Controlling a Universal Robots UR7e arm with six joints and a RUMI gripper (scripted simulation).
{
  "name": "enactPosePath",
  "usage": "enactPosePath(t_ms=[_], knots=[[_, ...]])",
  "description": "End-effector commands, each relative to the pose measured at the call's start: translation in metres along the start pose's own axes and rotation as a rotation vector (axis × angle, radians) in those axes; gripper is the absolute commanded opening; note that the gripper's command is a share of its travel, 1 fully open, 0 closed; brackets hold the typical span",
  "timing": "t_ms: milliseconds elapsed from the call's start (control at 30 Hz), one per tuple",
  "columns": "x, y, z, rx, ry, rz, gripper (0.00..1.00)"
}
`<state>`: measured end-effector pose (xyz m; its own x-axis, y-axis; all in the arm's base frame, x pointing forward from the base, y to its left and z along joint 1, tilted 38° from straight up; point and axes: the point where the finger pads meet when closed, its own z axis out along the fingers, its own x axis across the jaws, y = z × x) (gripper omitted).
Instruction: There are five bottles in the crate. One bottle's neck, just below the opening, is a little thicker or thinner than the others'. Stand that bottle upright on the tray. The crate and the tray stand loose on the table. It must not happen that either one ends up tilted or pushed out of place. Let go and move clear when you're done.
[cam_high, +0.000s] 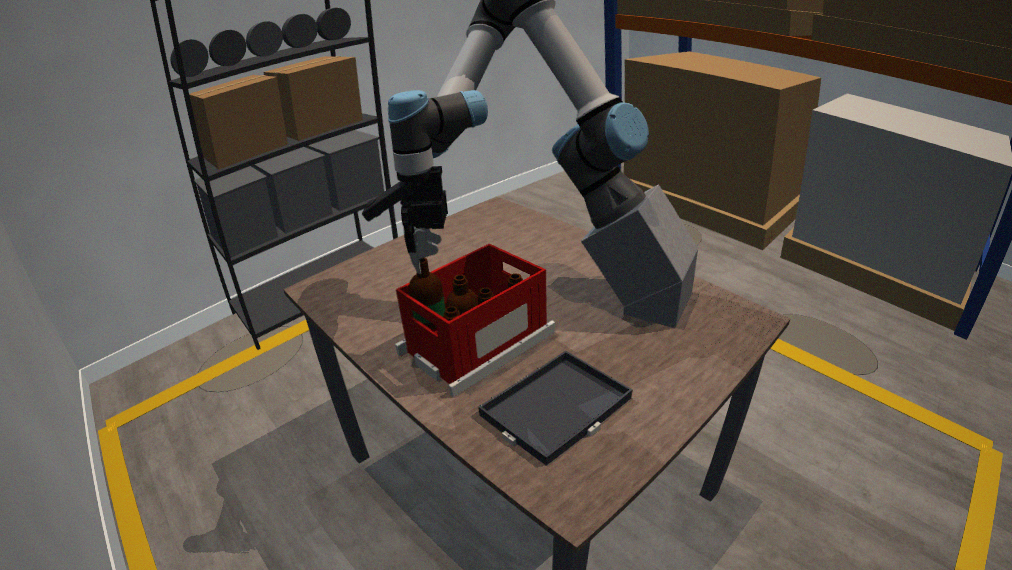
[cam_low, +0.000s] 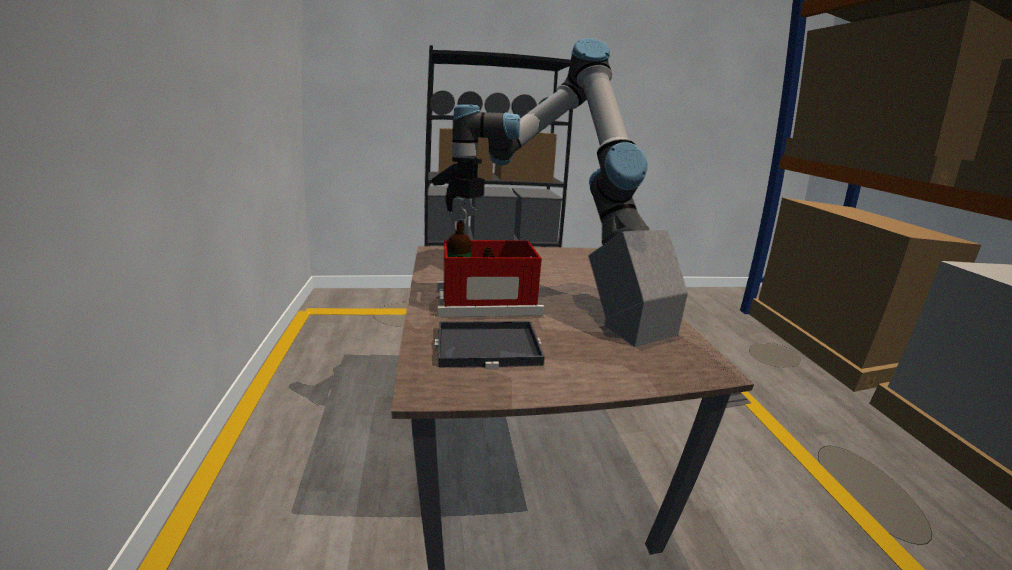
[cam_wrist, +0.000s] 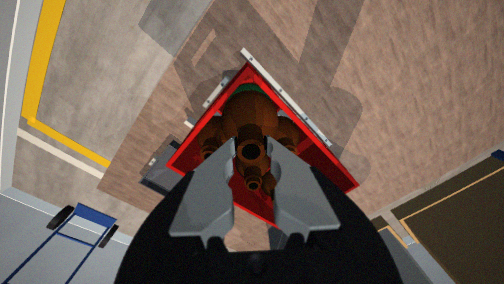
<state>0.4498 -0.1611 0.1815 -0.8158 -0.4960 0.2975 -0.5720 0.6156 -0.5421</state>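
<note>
Top view: I see the end effector (cam_high: 422, 249) clamped on the neck of a brown glass bottle (cam_high: 425, 288), which stands raised above the others in the corner of the red plastic crate (cam_high: 495, 322) on the wooden counter (cam_high: 637, 368). The dark shallow tray (cam_high: 614, 388) sits apart in front. Exterior view: the bottle (cam_low: 459, 244) pokes above the crate's left rear corner. Wrist view: both grey fingers flank the bottle's mouth.
</note>
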Motion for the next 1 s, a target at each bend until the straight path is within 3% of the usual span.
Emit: enactPosePath(t_ms=[0,967], knots=[[-0.001,-0.003,-0.004,0.006,-0.005,0.002,0.0],[-0.001,-0.003,-0.024,0.008,-0.005,0.003,0.0]])
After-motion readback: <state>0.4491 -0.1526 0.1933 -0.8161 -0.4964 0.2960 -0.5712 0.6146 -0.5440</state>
